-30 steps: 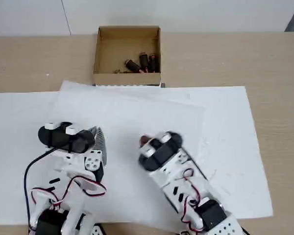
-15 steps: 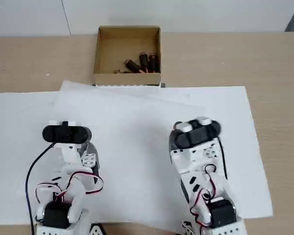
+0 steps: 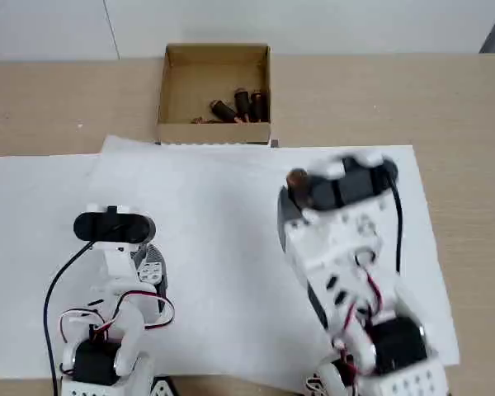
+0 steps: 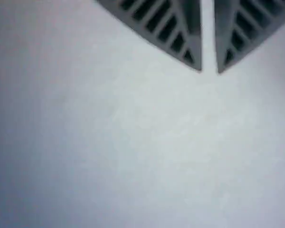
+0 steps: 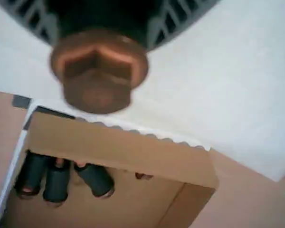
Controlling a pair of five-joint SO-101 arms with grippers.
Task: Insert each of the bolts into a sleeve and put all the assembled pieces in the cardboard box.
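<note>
- I am viewing the right gripper [image 5: 102,21], which is clamping one bolt-and-sleeve piece [image 5: 99,71]. In the right wrist view the piece's copper hexagonal head is jutting past the fingertips at the upper left of centre. Its dark sleeve is sitting between the ribbed fingers [image 5: 33,21].
- In the high view the held piece is showing as a small copper disc just right of centre, at the front end of the right arm. It is hanging over the white paper [image 3: 223,214], apart from the box.
- The cardboard box [image 3: 214,132] is sitting at the upper centre of the high view on the wooden table [image 3: 66,99], its near wall meeting the far edge of the paper. In the right wrist view it is filling the lower half of the frame, beyond the held head.
- Three finished pieces [image 3: 241,104] are lying inside the box, in its right half and towards the near wall.
- The left gripper [image 4: 209,69] is appearing at the upper right of the left wrist view. Its fingers [image 4: 171,28] are almost closed, leaving only a thin slit, and are gripping nothing, with bare paper beneath them.
- In the high view the left arm is standing at the lower left over the paper, well apart from both the box and the held piece.
</note>
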